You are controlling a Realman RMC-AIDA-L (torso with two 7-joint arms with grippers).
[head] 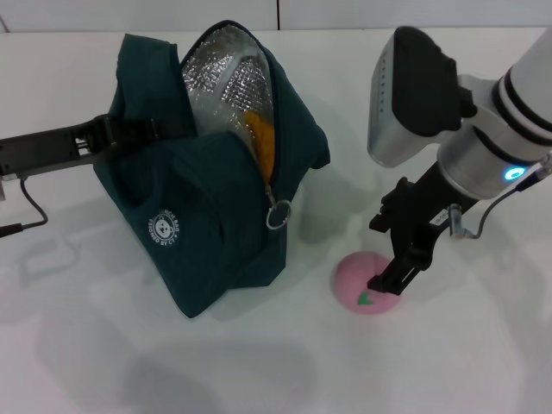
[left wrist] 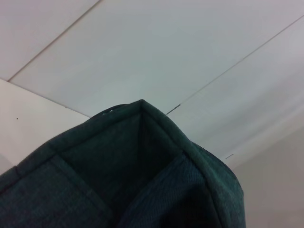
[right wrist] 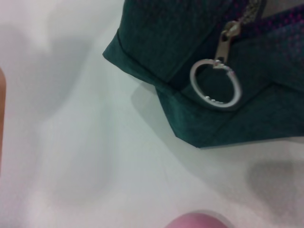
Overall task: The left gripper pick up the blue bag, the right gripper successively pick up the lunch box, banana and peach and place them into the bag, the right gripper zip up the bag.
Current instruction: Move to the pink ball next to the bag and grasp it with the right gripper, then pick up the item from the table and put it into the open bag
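The peach lies on the white table at the lower right of the head view, just beside the blue bag. The right gripper is just above it, fingers apart but not yet around it. The bag stands open in the upper left (silver lining visible), with the banana inside. The left gripper is clamped on the bag's left edge. The zipper ring hangs at the bag's front.
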